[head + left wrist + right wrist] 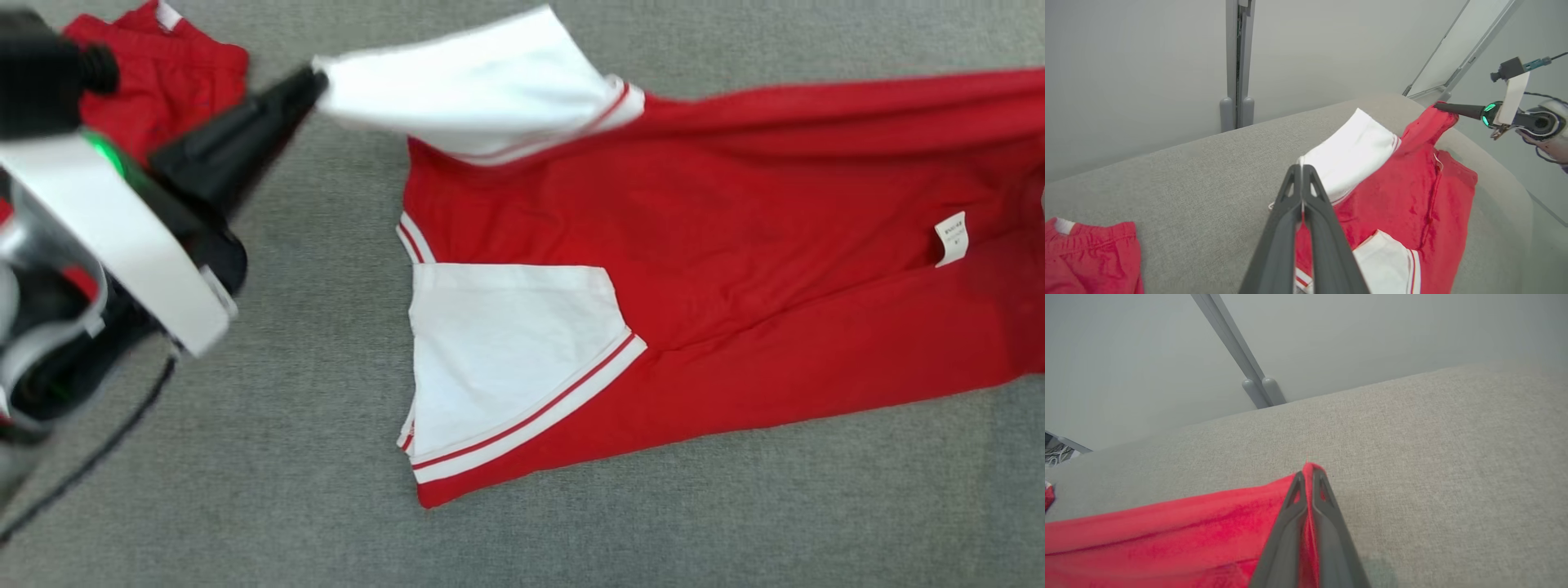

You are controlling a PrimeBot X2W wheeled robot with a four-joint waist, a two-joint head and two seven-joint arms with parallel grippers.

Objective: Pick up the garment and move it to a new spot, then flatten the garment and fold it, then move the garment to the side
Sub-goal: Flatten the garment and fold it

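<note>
While the left end effector pinched the garment's sleeve and the right end effector its hem, uneven pulling risked slipping either grip.

The left gripper has 2 long, tapering dark-grey fingers with triangular cut-outs near the tips. Behind it sit a white panel, a green light, silver housing and a thin black cable. The right gripper looks alike, with a teal ring.
</note>
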